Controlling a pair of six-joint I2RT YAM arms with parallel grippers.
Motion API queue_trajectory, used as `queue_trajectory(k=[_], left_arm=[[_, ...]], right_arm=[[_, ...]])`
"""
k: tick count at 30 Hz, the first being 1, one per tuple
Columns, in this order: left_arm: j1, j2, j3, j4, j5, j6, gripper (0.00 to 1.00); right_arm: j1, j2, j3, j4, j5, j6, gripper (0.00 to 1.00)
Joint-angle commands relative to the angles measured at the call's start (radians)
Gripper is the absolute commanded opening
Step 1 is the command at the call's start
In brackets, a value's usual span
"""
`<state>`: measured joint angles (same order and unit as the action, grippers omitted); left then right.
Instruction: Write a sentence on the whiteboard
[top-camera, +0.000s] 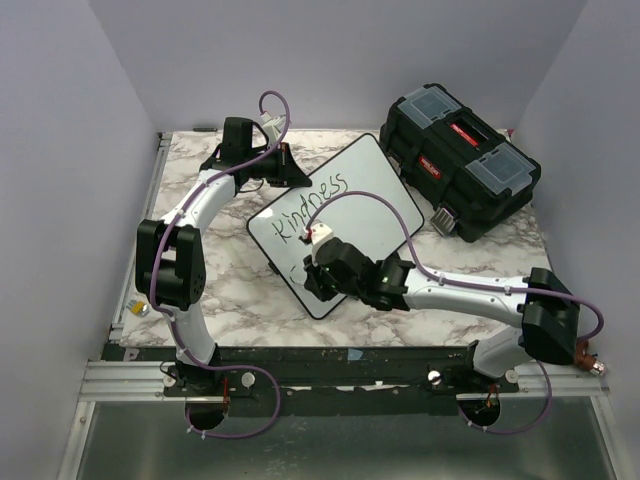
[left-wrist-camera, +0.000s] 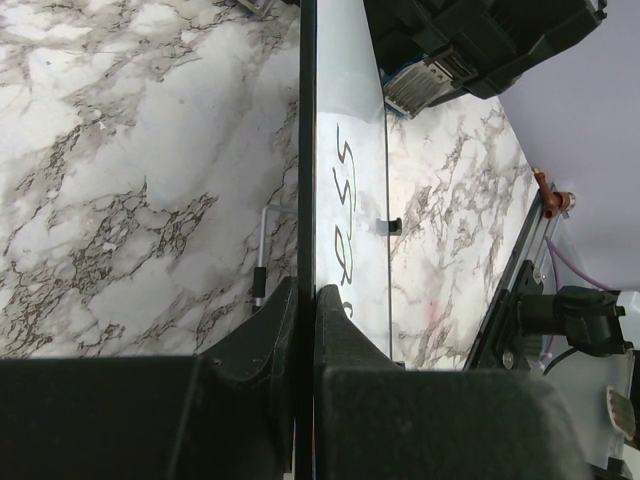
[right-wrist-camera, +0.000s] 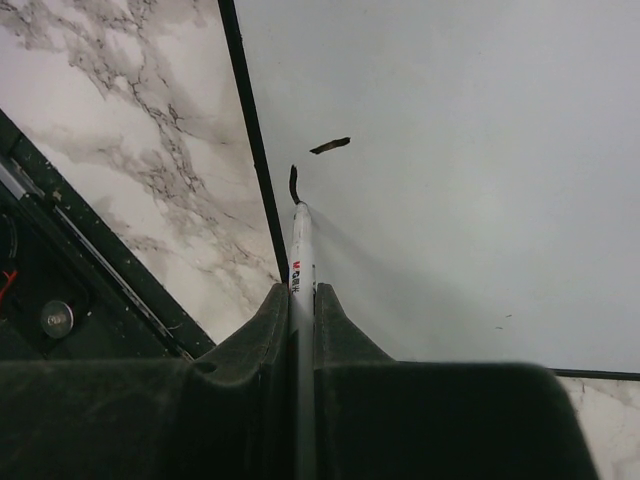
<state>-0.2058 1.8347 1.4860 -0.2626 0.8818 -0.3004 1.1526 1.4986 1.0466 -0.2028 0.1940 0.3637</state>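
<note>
Marble worktop (top-camera: 240, 300), two claws, both busy. Left claw (top-camera: 283, 168) is clamped tight on the far black edge of the one whiteboard (top-camera: 370, 200), which lies slantwise mid-worktop. The sentence (top-camera: 312, 205) shows one word, "Kindness", and two short strokes (right-wrist-camera: 330, 146) sit close to the board's near edge. Right claw (top-camera: 318, 262) is pinched shut round the one marker (right-wrist-camera: 300, 250), tip on the board. One toolbox (top-camera: 460, 165) stands near the board's right corner. Bare marble lies left.

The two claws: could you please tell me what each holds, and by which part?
The left claw is shut on the whiteboard, clamping its black-framed edge. The right claw is shut on a white marker, gripped by its barrel.
</note>
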Motion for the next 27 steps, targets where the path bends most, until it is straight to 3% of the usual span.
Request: queue_trajectory(k=[1, 9, 20, 27], left_arm=[[-0.035, 0.000, -0.026, -0.050, -0.039, 0.088, 0.00], [-0.035, -0.004, -0.031, -0.049, -0.040, 0.090, 0.00], [-0.035, -0.004, -0.033, -0.049, -0.044, 0.093, 0.00], [-0.035, -0.005, -0.035, -0.046, -0.045, 0.092, 0.00]], right_arm=[[0.007, -0.015, -0.013, -0.037, 0.097, 0.014, 0.00], [0.006, -0.017, 0.027, -0.069, 0.222, 0.031, 0.01], [0.007, -0.091, -0.008, -0.003, 0.168, 0.028, 0.01], [0.006, -0.083, 0.024, 0.054, 0.242, 0.011, 0.01]])
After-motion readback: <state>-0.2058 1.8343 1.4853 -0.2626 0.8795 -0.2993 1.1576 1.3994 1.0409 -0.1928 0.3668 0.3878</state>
